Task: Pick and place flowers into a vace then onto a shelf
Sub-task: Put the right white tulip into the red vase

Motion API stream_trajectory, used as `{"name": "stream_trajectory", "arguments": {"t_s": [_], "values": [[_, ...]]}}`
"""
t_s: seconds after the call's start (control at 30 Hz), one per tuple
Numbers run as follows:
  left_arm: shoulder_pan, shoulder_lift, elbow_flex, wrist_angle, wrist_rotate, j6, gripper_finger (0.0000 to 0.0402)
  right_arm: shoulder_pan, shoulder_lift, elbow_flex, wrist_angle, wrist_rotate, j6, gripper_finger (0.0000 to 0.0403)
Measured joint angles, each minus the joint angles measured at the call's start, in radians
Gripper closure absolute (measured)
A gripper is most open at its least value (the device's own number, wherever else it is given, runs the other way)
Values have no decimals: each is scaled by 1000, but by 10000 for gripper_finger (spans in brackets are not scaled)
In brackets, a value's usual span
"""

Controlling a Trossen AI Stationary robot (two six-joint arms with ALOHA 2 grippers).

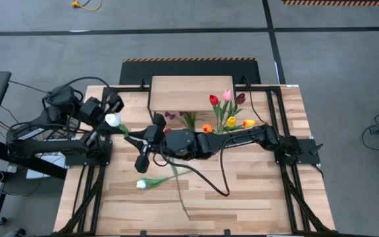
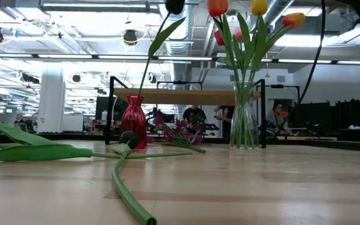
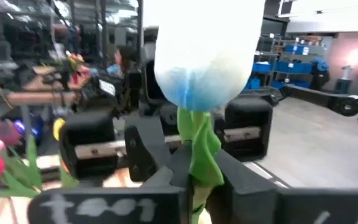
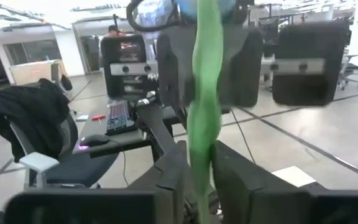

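The plank table (image 1: 242, 191) fills the middle of the high view, with the shelf (image 1: 189, 93) at its upper centre. In front of the shelf's right end, a clear vase (image 2: 244, 119) holds coloured tulips (image 1: 229, 108). A red vase (image 2: 134, 129) stands near it. The right gripper (image 1: 143, 146) at centre grips narrowly the green stem of a white tulip (image 1: 113, 120). The left gripper (image 1: 104, 129), centre left, is closed on that same stem under the head. Another white tulip (image 1: 141, 184) lies at lower centre.

floor: grey concrete (image 1: 334, 79) | ceiling: strip lights (image 2: 74, 31) | office chair (image 4: 36, 137)
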Motion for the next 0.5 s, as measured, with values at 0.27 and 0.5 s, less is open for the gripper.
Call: {"name": "stream_trajectory", "arguments": {"t_s": [0.27, 0.5], "values": [[0, -20, 0, -6, -50, 37, 399, 24, -21, 0, -63, 3, -1, 254], [1, -49, 0, -131, -291, 170, 400, 64, -76, 0, -167, 35, 14, 215]]}}
